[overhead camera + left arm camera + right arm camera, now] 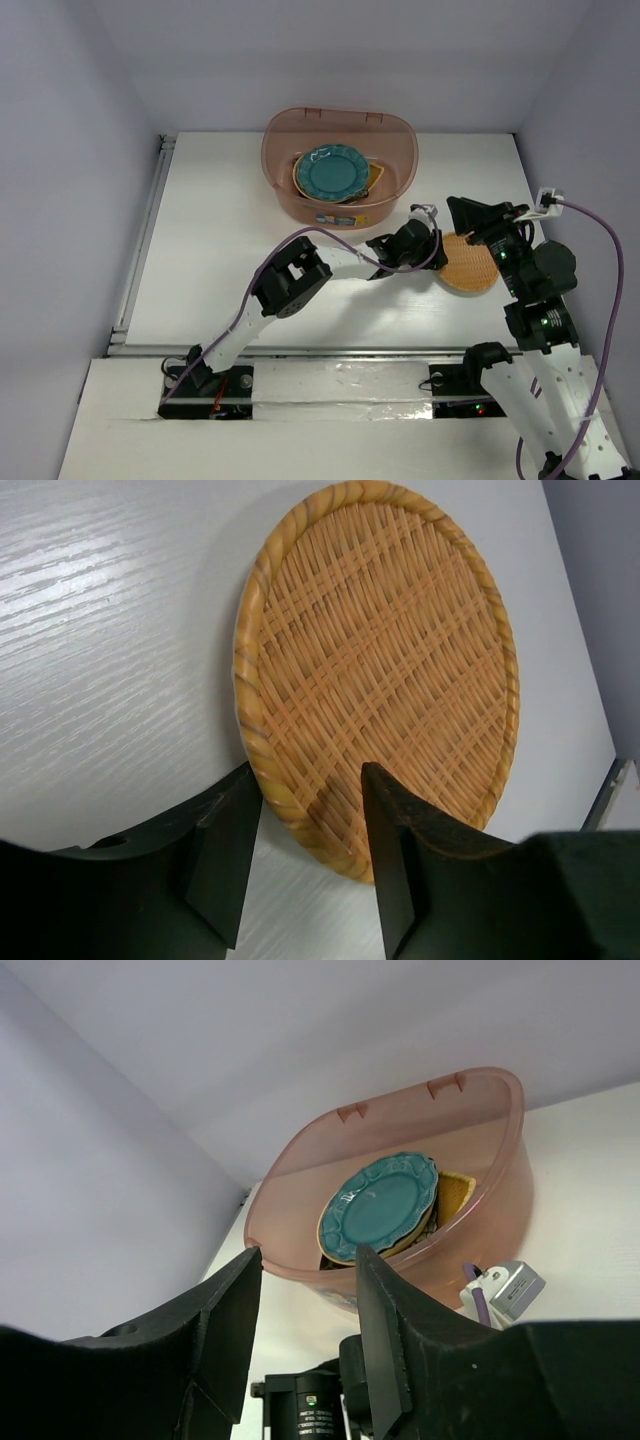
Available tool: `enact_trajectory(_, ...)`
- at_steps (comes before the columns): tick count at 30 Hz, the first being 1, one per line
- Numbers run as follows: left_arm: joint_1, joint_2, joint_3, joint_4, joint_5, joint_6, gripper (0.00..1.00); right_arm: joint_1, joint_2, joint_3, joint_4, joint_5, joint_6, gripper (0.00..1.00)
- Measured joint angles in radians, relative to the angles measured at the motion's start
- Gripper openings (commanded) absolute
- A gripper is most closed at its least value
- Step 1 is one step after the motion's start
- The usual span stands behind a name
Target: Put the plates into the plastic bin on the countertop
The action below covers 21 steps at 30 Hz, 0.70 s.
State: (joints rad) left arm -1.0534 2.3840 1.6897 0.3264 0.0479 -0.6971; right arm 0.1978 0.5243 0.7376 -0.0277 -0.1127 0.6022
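The woven plate (380,670) lies flat just ahead of the left gripper (310,775), the nearer one; it and the right gripper (308,1252) stand parted, holding nothing

Bright, even overhead light is being recorded; glare is being noted on the tabletop (90,580); near fingers (215,1345) are being rendered dark and soft.

Nothing but wall around me: a plain pale back wall (330,60) straight ahead, a left wall (60,220) in the same greyish lilac, and a right wall (605,110) closing off the corner. Down at my near edge there's a white board (330,440), with a glossy strip (340,385) running across it.
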Motion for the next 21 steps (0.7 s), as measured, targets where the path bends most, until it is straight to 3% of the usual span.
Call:
enact_trajectory(3,0.002,0.011,0.001,0.022,-0.005,-0.005,0.28,0.000,0.002,0.000,0.003,0.000,0.000,0.47)
enact_trajectory(5,0.002,0.012,-0.011,0.039,-0.007,-0.010,0.11,0.000,0.004,0.000,0.005,0.000,0.000,0.47)
enact_trajectory(7,0.008,0.011,-0.038,0.098,-0.001,-0.034,0.00,0.000,0.006,0.000,0.006,0.000,0.000,0.47)
enact_trajectory(15,0.019,-0.143,-0.287,0.244,0.016,-0.017,0.00,0.000,0.001,-0.004,0.014,0.009,0.005,0.43)
enact_trajectory(21,0.029,-0.351,-0.450,0.267,0.023,0.061,0.00,0.000,-0.163,-0.085,0.012,0.116,0.023,0.43)
